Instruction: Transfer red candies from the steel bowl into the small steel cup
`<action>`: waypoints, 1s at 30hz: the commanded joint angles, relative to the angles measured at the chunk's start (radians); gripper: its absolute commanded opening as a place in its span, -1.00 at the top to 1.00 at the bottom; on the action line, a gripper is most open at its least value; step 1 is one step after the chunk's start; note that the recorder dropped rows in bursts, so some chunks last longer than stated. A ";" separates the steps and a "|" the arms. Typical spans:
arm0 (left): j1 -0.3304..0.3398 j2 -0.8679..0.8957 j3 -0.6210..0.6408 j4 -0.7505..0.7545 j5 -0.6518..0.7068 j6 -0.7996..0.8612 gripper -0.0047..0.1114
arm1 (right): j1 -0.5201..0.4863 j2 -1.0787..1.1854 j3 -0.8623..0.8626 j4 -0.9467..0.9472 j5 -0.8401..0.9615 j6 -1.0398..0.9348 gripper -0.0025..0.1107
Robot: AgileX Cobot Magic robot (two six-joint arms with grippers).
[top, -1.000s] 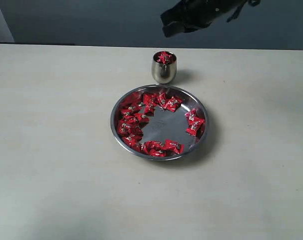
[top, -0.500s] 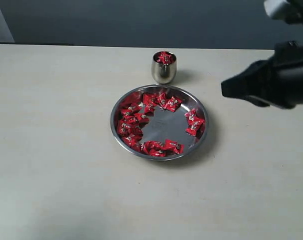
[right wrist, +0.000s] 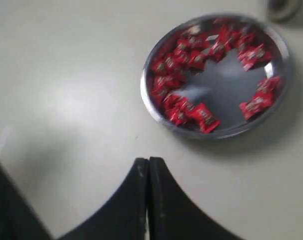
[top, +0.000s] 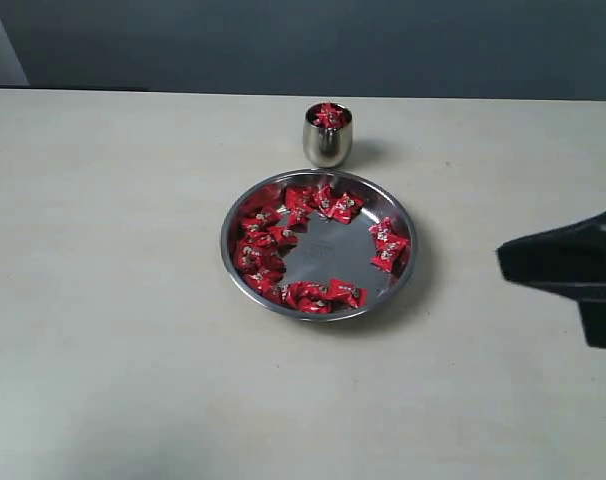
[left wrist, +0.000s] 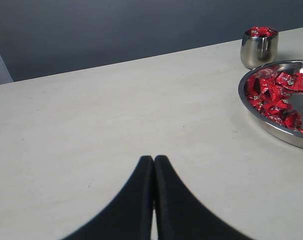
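The steel bowl [top: 392,212] sits mid-table with several red candies [top: 262,250] ringed along its inner wall. Just behind it stands the small steel cup [top: 328,145], heaped with red candies [top: 329,114]. My right gripper [top: 505,262] hovers at the right edge, off to the bowl's right, jaws shut with nothing between them [right wrist: 148,160]. Its wrist view shows the bowl [right wrist: 286,65] blurred ahead. My left gripper [left wrist: 154,158] is shut and empty over bare table, with the bowl [left wrist: 271,127] and the cup [left wrist: 259,48] far off to one side. The left arm is out of the exterior view.
The pale table [top: 113,250] ends at a dark wall [top: 183,40] behind the cup.
My right arm has swung from above and behind the cup down to the right side of the table. Bowl, cup and candies have not moved.
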 commanded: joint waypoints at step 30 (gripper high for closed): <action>-0.003 -0.004 -0.001 -0.001 -0.009 -0.005 0.91 | -0.494 -0.747 0.631 -0.614 -0.508 0.545 0.97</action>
